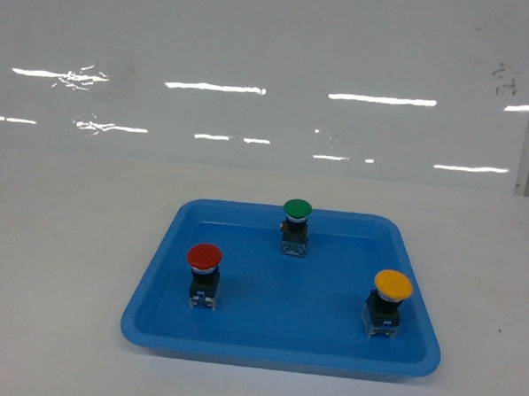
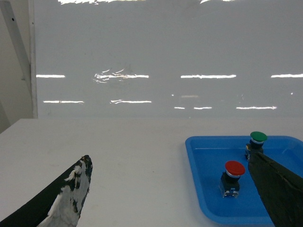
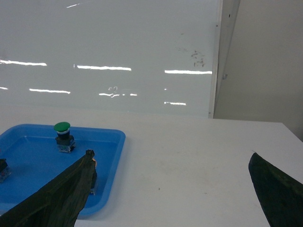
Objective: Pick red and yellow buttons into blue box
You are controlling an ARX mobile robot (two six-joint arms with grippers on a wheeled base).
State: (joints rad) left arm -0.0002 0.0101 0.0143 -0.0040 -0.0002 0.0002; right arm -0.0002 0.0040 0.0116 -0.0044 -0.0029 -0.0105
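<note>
white table (image 1: 58,240) under a glossy white wall; on it a shallow blue tray (image 1: 279,351) holds the red button (image 1: 205,257) at its left and the yellow button (image 1: 392,285) at its right, both upright. red sits ahead-right of my left gripper (image 2: 170,189), fingers spread wide and empty; my right gripper (image 3: 175,184) is spread too. the tray is the blue box.
</note>
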